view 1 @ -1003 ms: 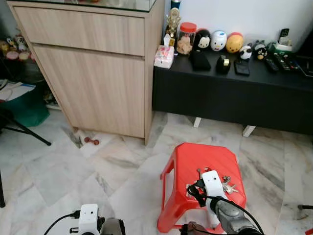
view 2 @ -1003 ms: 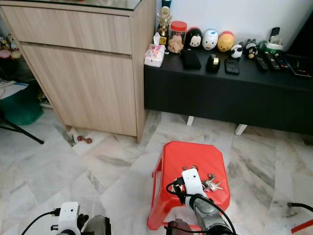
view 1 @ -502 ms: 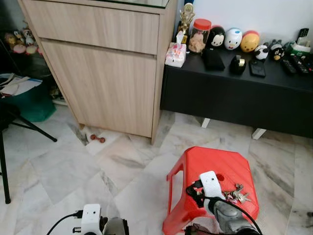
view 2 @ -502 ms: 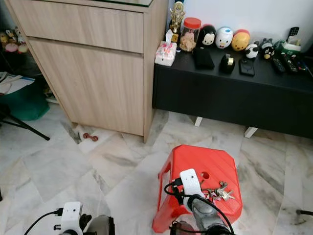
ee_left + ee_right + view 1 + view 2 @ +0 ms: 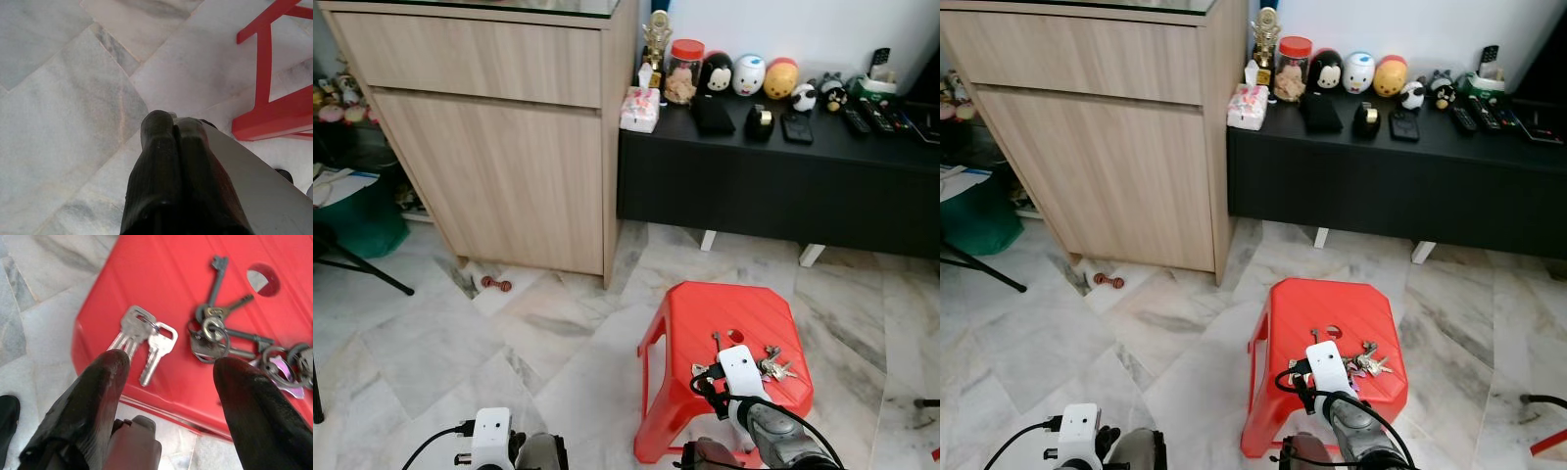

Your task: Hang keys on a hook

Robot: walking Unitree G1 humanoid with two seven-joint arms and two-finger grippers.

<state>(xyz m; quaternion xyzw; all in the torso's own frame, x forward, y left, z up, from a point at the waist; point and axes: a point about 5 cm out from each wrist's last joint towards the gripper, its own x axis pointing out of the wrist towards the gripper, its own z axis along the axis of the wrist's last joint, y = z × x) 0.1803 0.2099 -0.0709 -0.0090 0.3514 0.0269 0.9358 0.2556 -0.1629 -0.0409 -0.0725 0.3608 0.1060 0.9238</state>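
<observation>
Under the right gripper stands a red plastic stool on a grey-veined marble floor. Well ahead of the gripper, a long black bench carries a jar with a red lid, round toy figures and remote controls. Ahead and to the gripper's left is a tall wooden cabinet.

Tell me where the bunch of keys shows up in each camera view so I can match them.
Left eye view: keys on the red stool, right of the right hand's white wrist.
Right eye view: same spot.
Right wrist view: keys spread ahead of the open right hand.
Left wrist view: no keys.
Shared landmark: the stool.
</observation>
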